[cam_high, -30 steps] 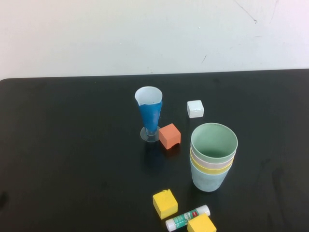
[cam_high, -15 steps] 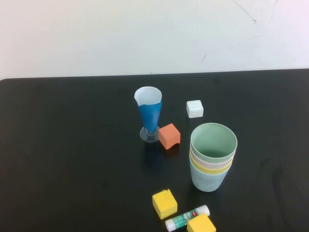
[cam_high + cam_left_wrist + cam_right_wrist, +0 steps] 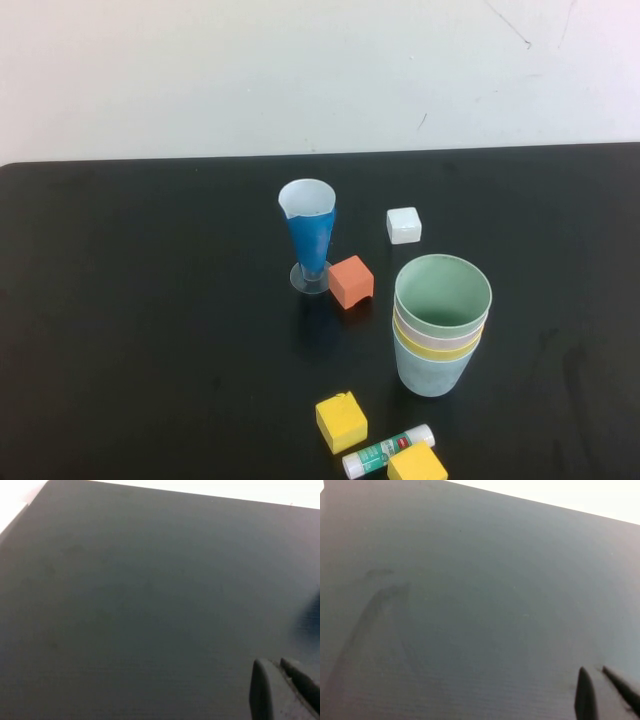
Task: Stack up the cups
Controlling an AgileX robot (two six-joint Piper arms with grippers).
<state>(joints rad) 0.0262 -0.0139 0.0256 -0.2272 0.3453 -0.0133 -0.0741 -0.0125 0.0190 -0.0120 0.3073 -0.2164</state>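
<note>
In the high view the four cups stand nested in one upright stack right of the table's middle. The green cup (image 3: 443, 296) is innermost on top, then the pink cup's rim (image 3: 417, 336), the yellow cup's rim (image 3: 440, 351), and the light blue cup (image 3: 432, 376) outermost at the bottom. Neither arm shows in the high view. My left gripper (image 3: 272, 662) hangs shut and empty over bare black table. My right gripper (image 3: 594, 669) is also shut and empty over bare black table. No cup shows in either wrist view.
A tall narrow blue conical glass (image 3: 309, 240) stands left of the stack, with an orange block (image 3: 351, 281) beside its foot. A white block (image 3: 404, 225) lies behind. Two yellow blocks (image 3: 341, 421) (image 3: 417, 464) and a glue stick (image 3: 388, 450) lie at the front edge.
</note>
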